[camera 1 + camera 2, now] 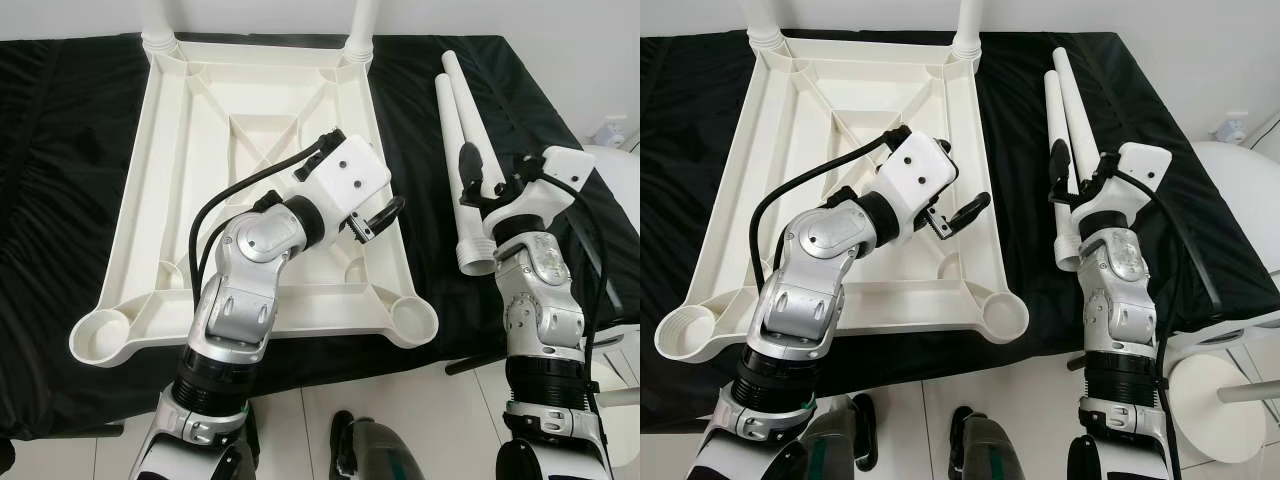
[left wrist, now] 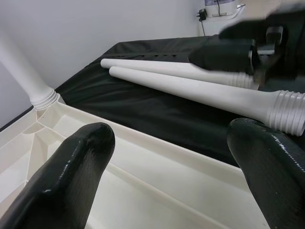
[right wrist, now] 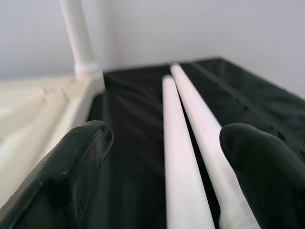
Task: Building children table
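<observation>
The white plastic table top [image 1: 385,150] lies upside down on the black cloth. A white leg stands in each far corner [image 1: 158,28] [image 1: 362,28]. The two near corner sockets [image 1: 103,335] [image 1: 413,318] hold nothing. Two loose white legs [image 1: 468,130] lie side by side on the cloth to the right of the top. My left gripper [image 1: 378,220] hovers open over the top's right rim, pointing toward the loose legs [image 2: 200,93]. Open as well, my right gripper [image 1: 490,180] hangs just above the thick threaded ends of those legs [image 3: 178,157].
The black cloth [image 1: 60,150] covers the whole work surface, and its front edge runs just before my body. A white round-based object [image 1: 1230,390] stands on the floor at the right. My feet [image 1: 370,450] are on the pale floor below.
</observation>
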### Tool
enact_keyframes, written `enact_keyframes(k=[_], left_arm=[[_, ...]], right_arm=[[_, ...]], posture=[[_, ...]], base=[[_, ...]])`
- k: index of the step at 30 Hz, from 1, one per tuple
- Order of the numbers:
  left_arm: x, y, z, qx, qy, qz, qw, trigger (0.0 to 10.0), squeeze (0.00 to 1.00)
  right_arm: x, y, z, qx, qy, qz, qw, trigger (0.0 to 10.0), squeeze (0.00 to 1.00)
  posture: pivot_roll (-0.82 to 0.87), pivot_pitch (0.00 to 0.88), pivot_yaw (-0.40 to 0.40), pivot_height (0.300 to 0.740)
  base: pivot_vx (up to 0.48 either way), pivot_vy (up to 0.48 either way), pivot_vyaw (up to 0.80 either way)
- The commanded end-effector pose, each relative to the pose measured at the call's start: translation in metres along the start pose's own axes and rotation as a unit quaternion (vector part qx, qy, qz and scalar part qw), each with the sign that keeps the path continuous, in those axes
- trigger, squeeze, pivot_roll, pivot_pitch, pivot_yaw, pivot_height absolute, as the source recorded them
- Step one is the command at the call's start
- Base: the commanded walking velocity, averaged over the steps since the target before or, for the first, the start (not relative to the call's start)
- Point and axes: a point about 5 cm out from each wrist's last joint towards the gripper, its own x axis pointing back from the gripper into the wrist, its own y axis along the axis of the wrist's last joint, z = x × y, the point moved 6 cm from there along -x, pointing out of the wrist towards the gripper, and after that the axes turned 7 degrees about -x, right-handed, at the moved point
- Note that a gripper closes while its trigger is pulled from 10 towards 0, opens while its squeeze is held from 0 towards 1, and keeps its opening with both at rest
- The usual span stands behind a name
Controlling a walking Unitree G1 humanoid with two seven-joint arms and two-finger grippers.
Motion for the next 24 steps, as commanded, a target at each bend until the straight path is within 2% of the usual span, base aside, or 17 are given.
enact_keyframes(k=[1, 2, 3, 4, 9, 10, 13, 17, 20, 24], left_arm=[[-0.001, 0.004, 0.014, -0.003, 0.076, 0.001, 0.997, 10.0, 0.0], [-0.001, 0.004, 0.014, -0.003, 0.076, 0.0, 0.997, 10.0, 0.0], [-0.001, 0.004, 0.014, -0.003, 0.076, 0.0, 0.997, 10.0, 0.0], [-0.002, 0.004, 0.013, -0.003, 0.075, -0.001, 0.997, 10.0, 0.0], [-0.002, 0.005, 0.011, -0.004, 0.073, -0.002, 0.997, 10.0, 0.0], [-0.002, 0.005, 0.01, -0.005, 0.072, -0.002, 0.997, 10.0, 0.0], [-0.002, 0.005, 0.01, -0.005, 0.072, -0.002, 0.997, 10.0, 0.0], [-0.001, 0.005, 0.011, -0.006, 0.073, -0.001, 0.997, 10.0, 0.0], [0.0, 0.001, 0.011, 0.007, 0.07, 0.007, 0.997, 10.0, 0.0], [0.004, 0.0, 0.006, 0.021, 0.047, 0.002, 0.999, 10.0, 0.0]], right_arm=[[0.003, -0.013, -0.019, 0.019, -0.053, 0.018, 0.998, 10.0, 0.0], [0.004, -0.014, -0.026, 0.016, -0.07, 0.017, 0.997, 10.0, 0.0], [0.004, -0.014, -0.026, 0.016, -0.07, 0.017, 0.997, 10.0, 0.0], [0.005, -0.013, -0.037, 0.026, -0.092, 0.013, 0.995, 10.0, 0.0], [0.006, -0.012, -0.038, 0.036, -0.088, 0.007, 0.995, 10.0, 0.0], [0.007, -0.015, -0.029, 0.023, -0.062, 0.013, 0.998, 10.0, 0.0], [0.007, -0.018, -0.022, 0.015, -0.043, 0.02, 0.999, 10.0, 0.0], [0.008, -0.022, -0.014, 0.014, -0.024, 0.03, 0.999, 10.0, 0.0], [0.01, -0.032, -0.001, 0.021, 0.006, 0.057, 0.998, 10.0, 0.0], [0.009, -0.035, 0.002, 0.029, 0.015, 0.062, 0.998, 10.0, 0.0]], posture=[[-0.01, 0.168, -0.056, 0.74], [-0.01, 0.167, -0.057, 0.74], [-0.01, 0.167, -0.057, 0.74], [0.0, 0.165, -0.057, 0.74], [0.0, 0.161, -0.057, 0.74], [-0.01, 0.16, -0.059, 0.74], [-0.01, 0.16, -0.059, 0.74], [-0.01, 0.16, -0.06, 0.74], [-0.01, 0.163, -0.062, 0.74], [0.0, 0.168, -0.071, 0.74]], base=[[0.0, 0.0, 0.0], [0.0, 0.0, 0.0], [0.0, 0.0, 0.0], [0.0, 0.0, 0.0], [0.0, 0.0, 0.0], [0.0, 0.0, 0.0], [0.0, 0.0, 0.0], [0.0, 0.0, 0.0], [0.0, 0.0, 0.0], [0.0, 0.0, 0.0]])
